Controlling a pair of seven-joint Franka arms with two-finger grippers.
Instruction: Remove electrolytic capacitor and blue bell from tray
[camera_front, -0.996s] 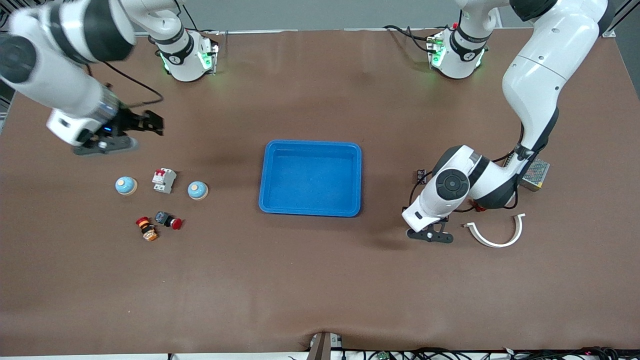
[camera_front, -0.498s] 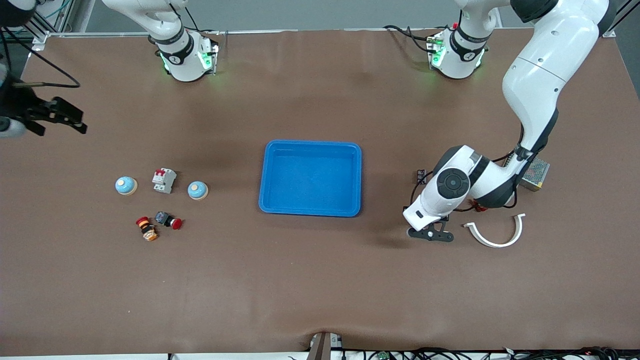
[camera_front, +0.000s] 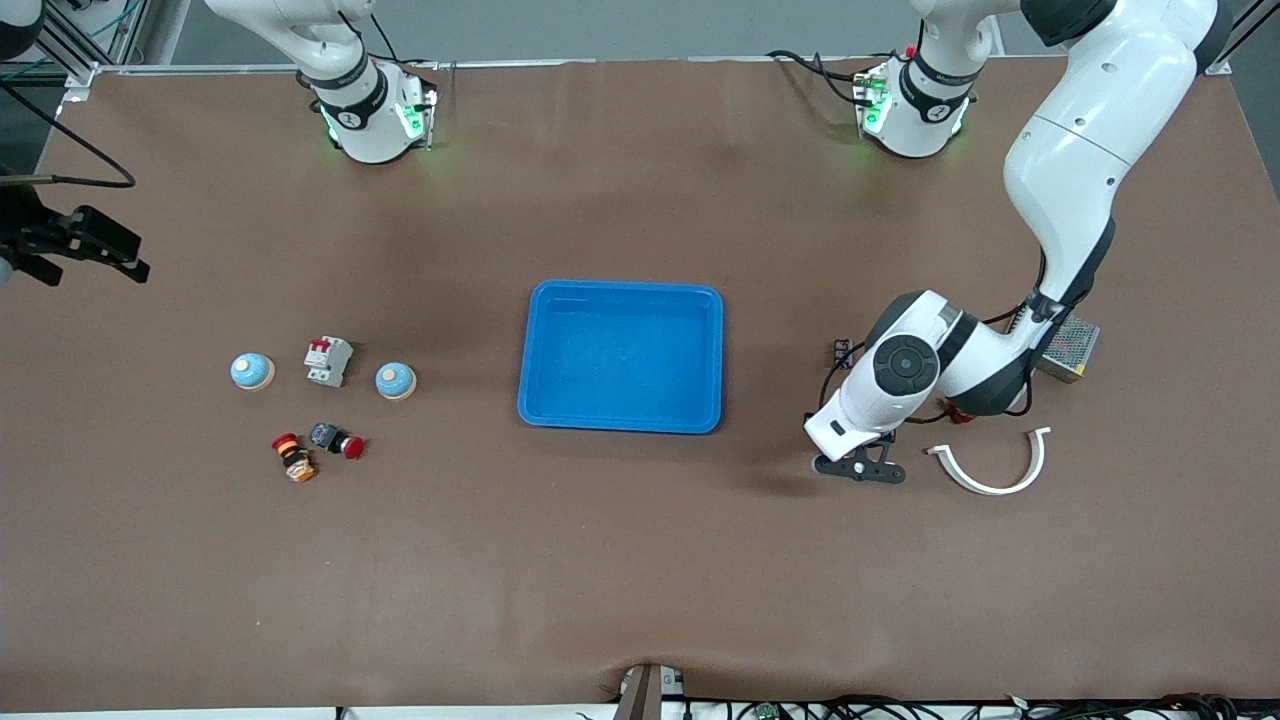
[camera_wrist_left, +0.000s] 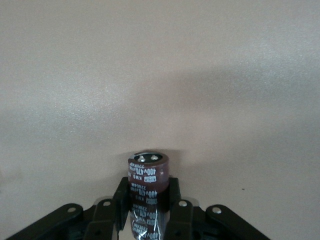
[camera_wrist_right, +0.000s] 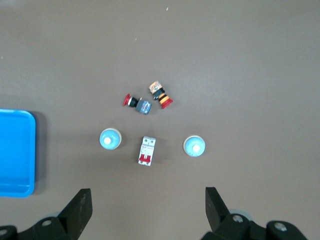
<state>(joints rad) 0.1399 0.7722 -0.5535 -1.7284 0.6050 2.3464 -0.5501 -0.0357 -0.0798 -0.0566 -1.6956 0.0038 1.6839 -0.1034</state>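
Status, clock directions as read off the front view:

- Left gripper (camera_front: 862, 468) was low over the table (camera_front: 640, 580), at roughly 4 o'clock from the blue tray (camera_front: 620, 290). Its jaws were clenched on the capacitor (camera_wrist_left: 147, 172), a dark brown can with white print, held upright with its top end clear of the fingers (camera_wrist_left: 172, 192). I couldn't tell whether the can's base touched the table.
- A white curved strip (camera_front: 995, 472) lay just beside that gripper at its 3 o'clock. A metal box (camera_front: 1070, 345) sat at 2 o'clock from the gripper, partly under the arm.
- Right gripper (camera_front: 80, 245) hung over the table edge at the right arm's end, at about 10 o'clock from the bells. Its jaws were released, spread wide and holding nothing. It was moving.
- Two bells, both blue domes on tan bases, sat on the table at the tray's 9 o'clock: one bell (camera_front: 396, 381) closer to the tray, the other bell (camera_front: 252, 371) out toward the right arm's end.
- A white breaker (camera_front: 328, 360) stood between the two bells, touching neither.
- Two push buttons lay at 6 o'clock from the breaker: a black and red button (camera_front: 336, 440) and an orange button (camera_front: 294, 457), close together.
- Tray held nothing.
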